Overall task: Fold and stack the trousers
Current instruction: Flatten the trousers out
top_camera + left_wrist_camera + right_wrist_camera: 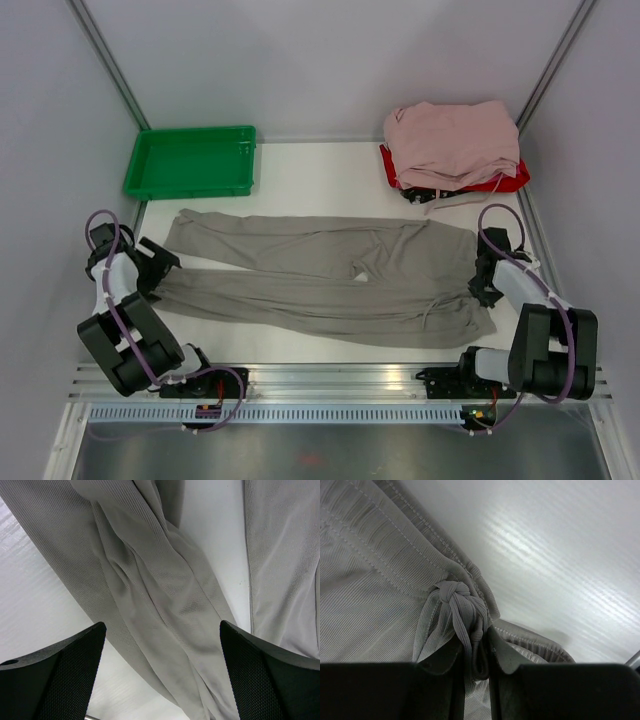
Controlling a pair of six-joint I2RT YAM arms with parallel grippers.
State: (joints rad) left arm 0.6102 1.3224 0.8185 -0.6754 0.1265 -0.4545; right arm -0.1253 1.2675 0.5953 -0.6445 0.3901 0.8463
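Note:
The taupe trousers (320,275) lie spread flat across the white table, legs pointing left and waistband at the right. My left gripper (152,262) is open above the left end of the near leg; its wrist view shows the wrinkled leg fabric (165,600) between the two wide-apart black fingers (65,675). My right gripper (484,285) sits at the waistband edge. Its wrist view shows the jaws closed on the waistband fabric and its knotted drawstring (457,600).
A green tray (190,160) stands at the back left. A pile of pale pink garments (452,140) lies on a red tray (510,182) at the back right. White walls with metal rails enclose the table on three sides.

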